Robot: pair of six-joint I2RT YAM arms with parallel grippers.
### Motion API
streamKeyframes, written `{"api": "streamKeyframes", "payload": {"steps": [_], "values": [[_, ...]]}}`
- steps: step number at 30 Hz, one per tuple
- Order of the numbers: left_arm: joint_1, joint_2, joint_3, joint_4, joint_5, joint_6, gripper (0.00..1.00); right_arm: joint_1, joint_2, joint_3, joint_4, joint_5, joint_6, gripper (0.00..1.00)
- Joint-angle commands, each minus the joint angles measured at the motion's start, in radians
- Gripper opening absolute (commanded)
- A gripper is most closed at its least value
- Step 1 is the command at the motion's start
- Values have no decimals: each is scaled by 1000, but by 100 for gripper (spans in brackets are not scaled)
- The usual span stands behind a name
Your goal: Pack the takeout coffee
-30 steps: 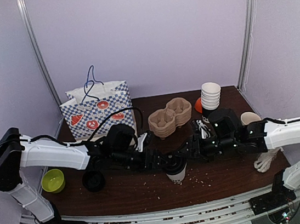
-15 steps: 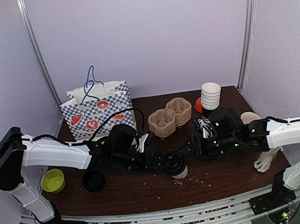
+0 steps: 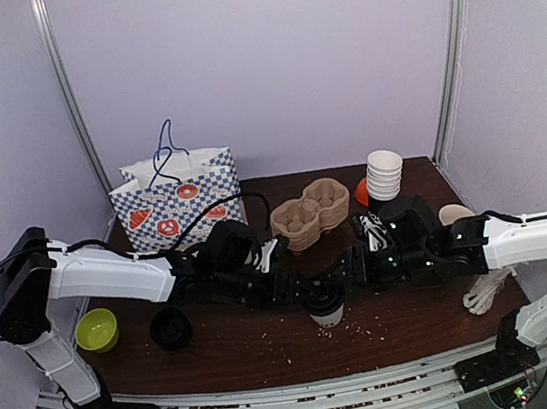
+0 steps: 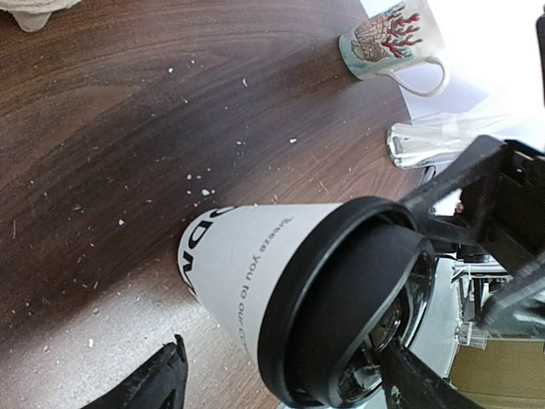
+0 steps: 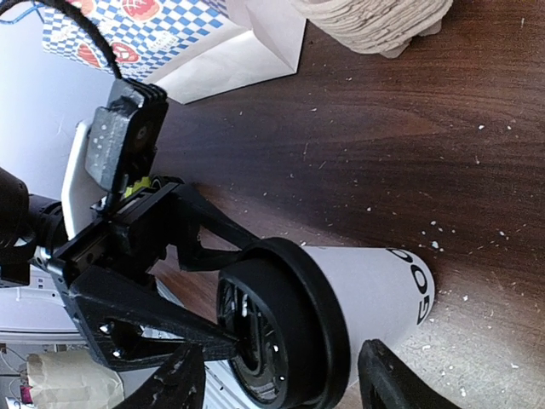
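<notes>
The takeout coffee (image 3: 325, 309) sits in the middle of the table (image 3: 223, 357), a white paper cup under a black lid (image 4: 341, 290). Small print down its side reads "…eeze you to our", and bold dark letters "GOO" sit near the base. The left gripper (image 4: 285, 362) has its jaws wide apart either side of the lid, with a gap showing. The right gripper (image 5: 281, 358) has its jaws close around the lid, but I can't tell whether they pinch it.

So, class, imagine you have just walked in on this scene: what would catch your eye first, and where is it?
Mid-table, the left gripper and right gripper meet, jaws either side of the black-lidded takeout coffee. At the back left stands a blue-checked paper bag, and a bright green bowl sits by the left edge.
</notes>
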Motion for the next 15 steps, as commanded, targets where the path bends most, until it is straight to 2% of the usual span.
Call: {"api": "streamKeyframes", "payload": {"steps": [1, 9, 15], "values": [[-3, 24, 27, -53, -9, 21, 80, -35, 9, -65, 85, -20, 4, 62], [-4, 40, 69, -67, -3, 23, 82, -64, 31, -118, 150, -57, 17, 55], [-7, 42, 88, -74, 4, 26, 86, -80, 32, -147, 166, -59, 23, 54]]}}
